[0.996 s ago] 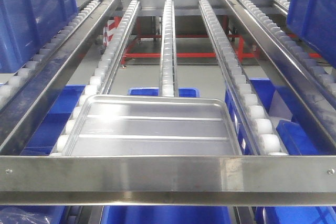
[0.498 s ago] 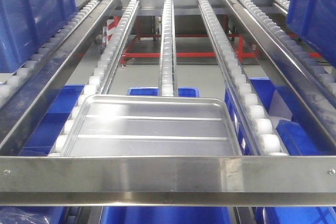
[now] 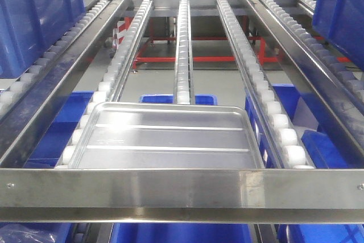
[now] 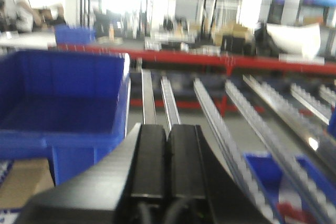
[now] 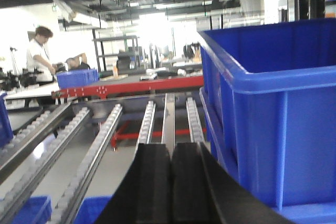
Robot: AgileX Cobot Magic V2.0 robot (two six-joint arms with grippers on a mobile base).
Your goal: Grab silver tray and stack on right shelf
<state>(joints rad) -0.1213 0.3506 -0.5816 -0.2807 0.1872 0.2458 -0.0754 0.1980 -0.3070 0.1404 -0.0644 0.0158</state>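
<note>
One silver tray [image 3: 165,138], its floor marked by two ridges, lies flat in a roller rack bay with three white-wheeled rails [image 3: 182,44]. Its near edge is hidden behind the steel front bar [image 3: 182,194]. Blue bins [image 3: 34,21] at either side are cut off. In the blurred wrist views, the left gripper [image 4: 167,140] and right gripper [image 5: 170,156] each show two black fingers [image 4: 149,161] pressed together on nothing. The tray appears in neither view.

Matte black left gripper [image 4: 167,156], two rectangular fingers [image 4: 149,161] with rounded edges, sloping black housing [image 4: 89,195] on both sides, thin dark cables [image 4: 143,212] at base, right gripper [image 5: 170,179] of same black shape.
</note>
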